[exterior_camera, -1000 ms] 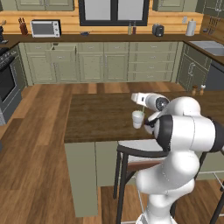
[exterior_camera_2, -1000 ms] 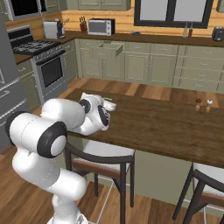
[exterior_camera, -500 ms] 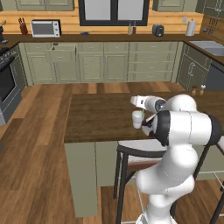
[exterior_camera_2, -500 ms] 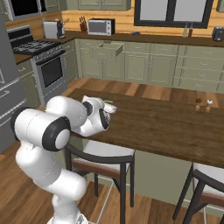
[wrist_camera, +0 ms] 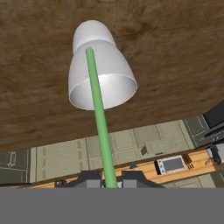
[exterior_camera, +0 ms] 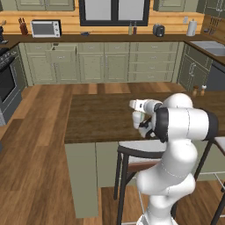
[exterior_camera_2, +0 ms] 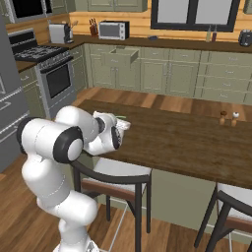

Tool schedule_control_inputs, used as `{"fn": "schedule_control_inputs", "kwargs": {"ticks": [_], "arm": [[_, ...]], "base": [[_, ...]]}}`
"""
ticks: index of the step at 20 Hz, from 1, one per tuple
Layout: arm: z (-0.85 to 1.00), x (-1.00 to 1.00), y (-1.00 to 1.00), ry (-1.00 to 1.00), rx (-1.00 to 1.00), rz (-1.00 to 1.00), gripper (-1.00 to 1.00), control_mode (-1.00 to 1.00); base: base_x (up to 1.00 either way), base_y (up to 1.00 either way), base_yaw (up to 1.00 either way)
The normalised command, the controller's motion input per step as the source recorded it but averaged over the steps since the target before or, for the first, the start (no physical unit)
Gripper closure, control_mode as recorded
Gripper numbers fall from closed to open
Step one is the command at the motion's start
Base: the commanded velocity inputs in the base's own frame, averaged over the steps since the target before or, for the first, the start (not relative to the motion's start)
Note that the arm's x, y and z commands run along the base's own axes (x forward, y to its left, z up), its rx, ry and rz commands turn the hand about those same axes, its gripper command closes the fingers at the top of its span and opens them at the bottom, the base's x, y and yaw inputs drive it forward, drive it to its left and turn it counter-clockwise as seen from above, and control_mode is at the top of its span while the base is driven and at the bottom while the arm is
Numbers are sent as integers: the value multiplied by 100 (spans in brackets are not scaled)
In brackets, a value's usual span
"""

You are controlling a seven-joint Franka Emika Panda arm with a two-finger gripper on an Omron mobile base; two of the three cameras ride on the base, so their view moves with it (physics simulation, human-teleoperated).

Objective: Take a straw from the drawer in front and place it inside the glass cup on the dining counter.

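Note:
In the hand view my gripper [wrist_camera: 107,178] is shut on the thin green straw [wrist_camera: 98,109]. The straw runs away from the fingers and crosses the mouth of the pale glass cup [wrist_camera: 109,72]. Whether its far end is inside the cup I cannot tell. The cup stands on the dark wood dining counter [wrist_camera: 175,52]. From the left base view the gripper [exterior_camera: 140,111] hangs just above the cup [exterior_camera: 137,118], near the counter's [exterior_camera: 96,118] front edge. A bit of the straw [exterior_camera_2: 120,118] shows at the hand in the right base view. The drawer [exterior_camera: 61,49] stands open in the far cabinets.
Two small shakers [exterior_camera_2: 229,118] stand far along the counter [exterior_camera_2: 187,142]. Dark-framed stools [exterior_camera: 132,154] [exterior_camera_2: 231,211] are tucked under its near edge. Against the back wall are a microwave [exterior_camera: 45,28] and wall counters, and against the left wall a stove.
The hand with the straw has sunk a little toward the cup and the elbow has swung slightly. The jaws stay shut and the cup has not moved.

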Motion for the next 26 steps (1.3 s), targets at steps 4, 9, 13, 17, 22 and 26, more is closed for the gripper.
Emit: {"fn": "schedule_control_inputs", "kwargs": {"ticks": [4, 9, 13, 17, 22, 26], "arm": [[-11, 15, 5, 0, 0, 0, 100, -100], [-5, 5, 1, 0, 0, 0, 100, -100], [37, -56, -1, 0, 0, 0, 100, -100], [67, -47, -4, 0, 0, 0, 100, -100], [79, 10, -2, 6, 0, 0, 100, -100], [59, 36, 0, 10, 0, 0, 100, -100]], "base": [[0, 0, 0], [0, 0, 0], [0, 0, 0], [0, 0, 0], [0, 0, 0], [0, 0, 0]]}}
